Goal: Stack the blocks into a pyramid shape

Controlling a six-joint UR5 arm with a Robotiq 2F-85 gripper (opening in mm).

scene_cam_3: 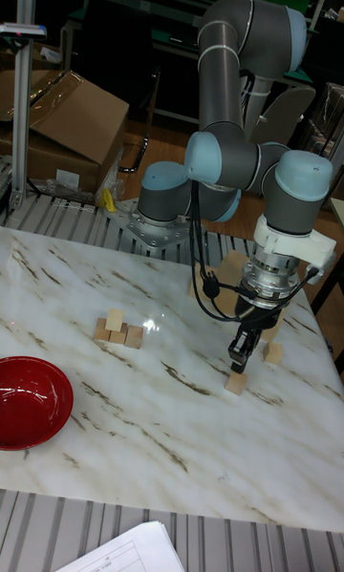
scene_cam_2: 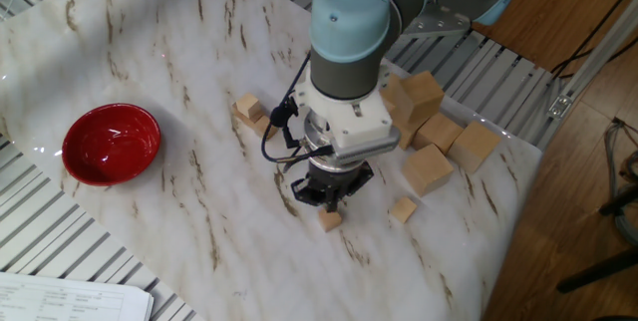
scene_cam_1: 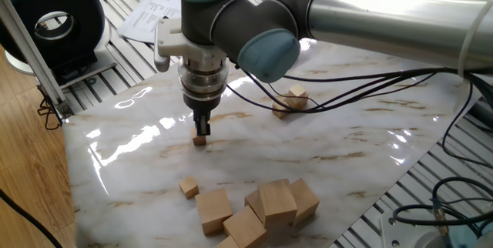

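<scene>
Near the middle of the marble table (scene_cam_1: 347, 152), the gripper (scene_cam_1: 201, 130) points straight down just over 1 small block (scene_cam_1: 199, 139); whether its fingers clamp it I cannot tell. Toward the frame's left in the tall view, 4 small blocks (scene_cam_3: 118, 329) sit stacked. Another small block (scene_cam_2: 403, 209) lies beside the large cubes (scene_cam_2: 439, 144).

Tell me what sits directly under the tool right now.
A single small block rests on the marble table just below the tool. Whether the fingertips touch it cannot be seen; the tool body covers it from above.
</scene>
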